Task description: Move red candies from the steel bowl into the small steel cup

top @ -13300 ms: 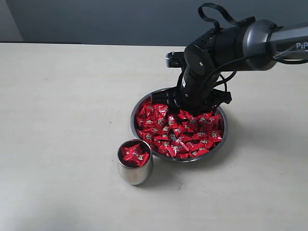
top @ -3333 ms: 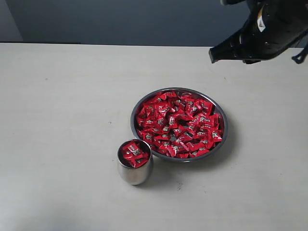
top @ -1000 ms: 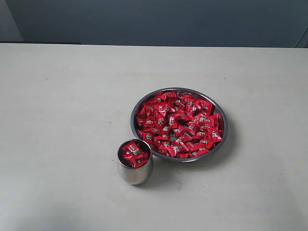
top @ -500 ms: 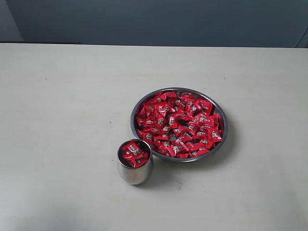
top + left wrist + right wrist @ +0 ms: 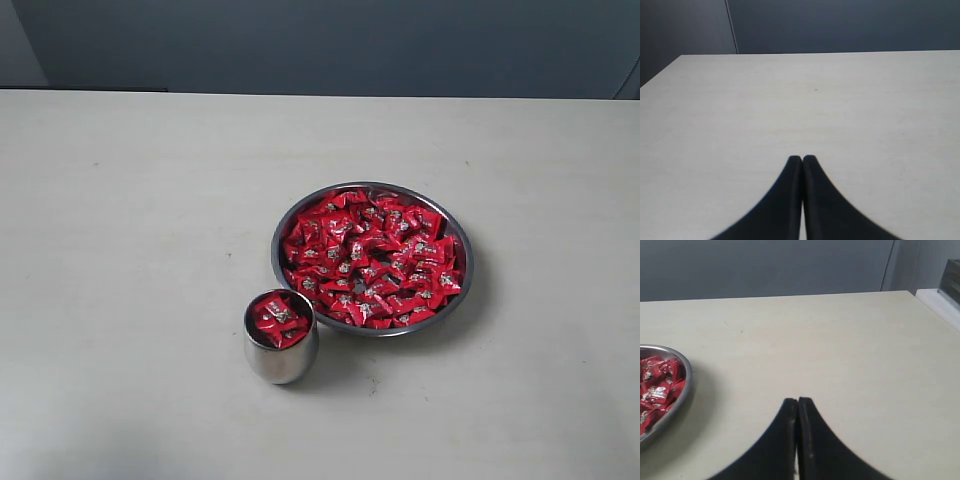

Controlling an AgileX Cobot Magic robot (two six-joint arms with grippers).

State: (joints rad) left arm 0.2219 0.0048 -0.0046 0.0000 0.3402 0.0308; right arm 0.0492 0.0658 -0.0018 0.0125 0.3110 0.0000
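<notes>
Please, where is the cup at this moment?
In the exterior view the cup stands on the table, low and a little left of centre, close beside the bowl's lower-left rim, with candies inside.

We find nothing we can read right now: the candies (image 5: pixel 370 265) carry tiny pale printed marks (far too small to make out).

Pale table (image 5: pixel 120 250); steel bowl (image 5: pixel 468 262), small steel cup (image 5: pixel 280 363) atop

One wide shallow steel bowl (image 5: pixel 469 262), one small rounded steel cup (image 5: pixel 280 365), and dozens of shiny red-wrapped candies (image 5: pixel 370 262), too many to count exactly; a few fill the cup.
</notes>
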